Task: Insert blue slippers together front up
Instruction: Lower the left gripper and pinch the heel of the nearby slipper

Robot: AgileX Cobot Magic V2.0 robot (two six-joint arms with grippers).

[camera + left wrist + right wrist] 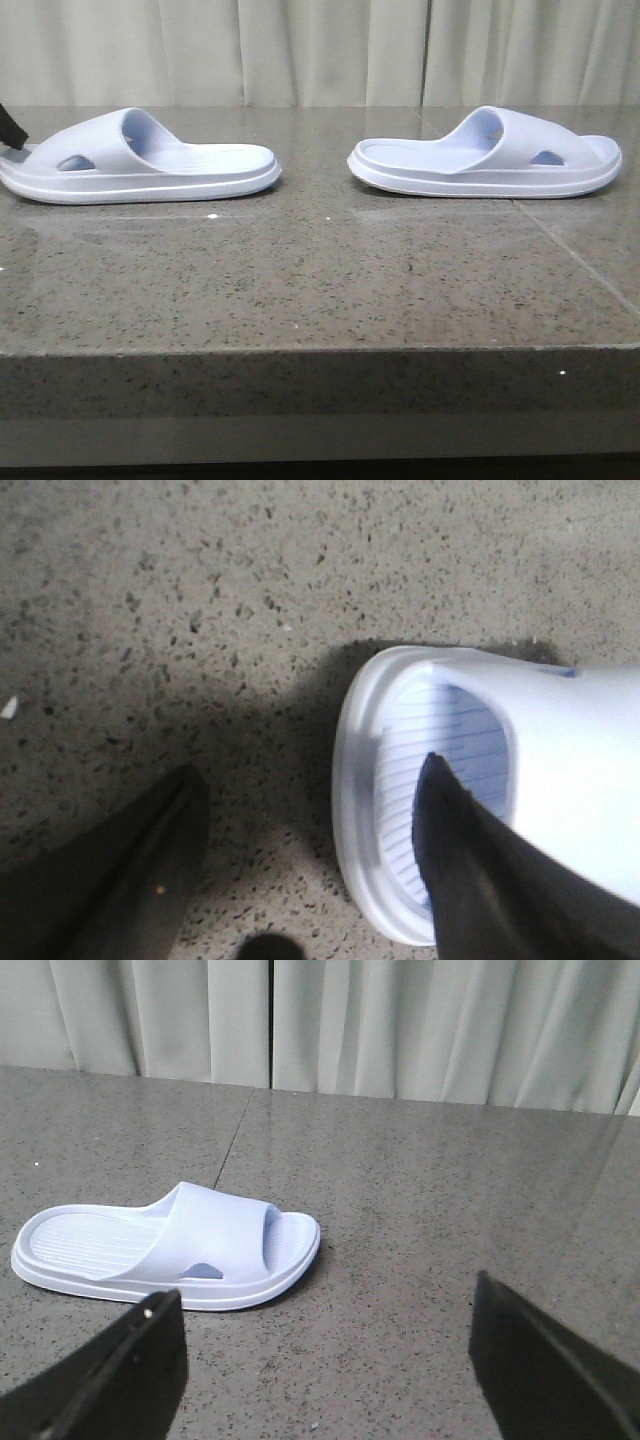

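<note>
Two pale blue slippers lie sole-down on the granite table, heels toward each other. The left slipper [140, 160] has its toe at the far left, and a black bit of my left gripper [10, 127] shows there at the frame edge. In the left wrist view my left gripper [311, 768] is open around that slipper's [570, 770] toe rim, with one finger [480, 870] over the ribbed footbed and the other over bare table. The right slipper [485, 155] lies alone. My right gripper [325, 1290] is open and empty, well short of the right slipper [170, 1250].
The dark speckled granite table [320, 280] has its front edge near the camera. A tile seam [570, 255] runs across its right side. Pale curtains [330, 50] hang behind the table.
</note>
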